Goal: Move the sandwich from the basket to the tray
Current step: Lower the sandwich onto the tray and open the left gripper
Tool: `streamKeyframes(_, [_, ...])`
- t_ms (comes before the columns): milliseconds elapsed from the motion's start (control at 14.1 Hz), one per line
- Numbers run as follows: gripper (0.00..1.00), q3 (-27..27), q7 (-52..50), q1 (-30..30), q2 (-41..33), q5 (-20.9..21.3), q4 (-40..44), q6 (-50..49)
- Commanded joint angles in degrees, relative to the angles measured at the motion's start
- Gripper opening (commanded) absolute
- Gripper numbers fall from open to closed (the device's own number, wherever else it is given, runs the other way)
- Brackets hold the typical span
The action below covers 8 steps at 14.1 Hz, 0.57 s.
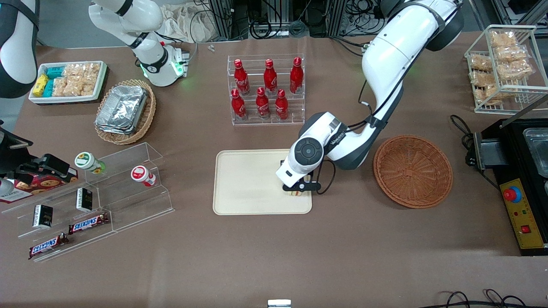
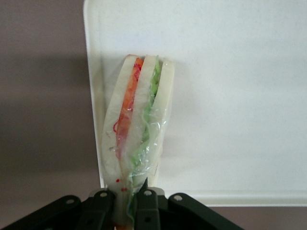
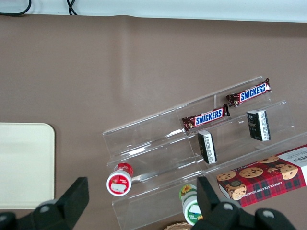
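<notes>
Brown table (image 1: 274, 256) fills front view; cables and frames along upper edge. Cream tray (image 1: 248, 184) at centre, bare except its corner nearest basket (image 1: 412, 171). Basket, right of centre, holds nothing. Gripper (image 1: 296, 190) low over that tray corner, fingers (image 2: 144, 206) pinched on sandwich (image 2: 139, 129), which sits over tray surface there. Acrylic rack with red bottles (image 1: 265, 87) above tray in frame. Foil containers (image 1: 122, 109) in tan basket, upper left. Clear shelf with Snickers bars (image 1: 87, 222), lower left.
</notes>
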Motion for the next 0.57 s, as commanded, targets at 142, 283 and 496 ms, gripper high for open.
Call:
streamKeyframes(142, [0.03,0.78,-4.74,-1.02,0.85,1.93,1.98,-0.57])
streamKeyframes(283, [0.06,0.78,-5.27,-1.02,1.64,4.03,1.98,-0.57])
streamKeyframes(496, [0.94,0.78,-5.98,-1.02,2.43,4.92,2.07,-0.57])
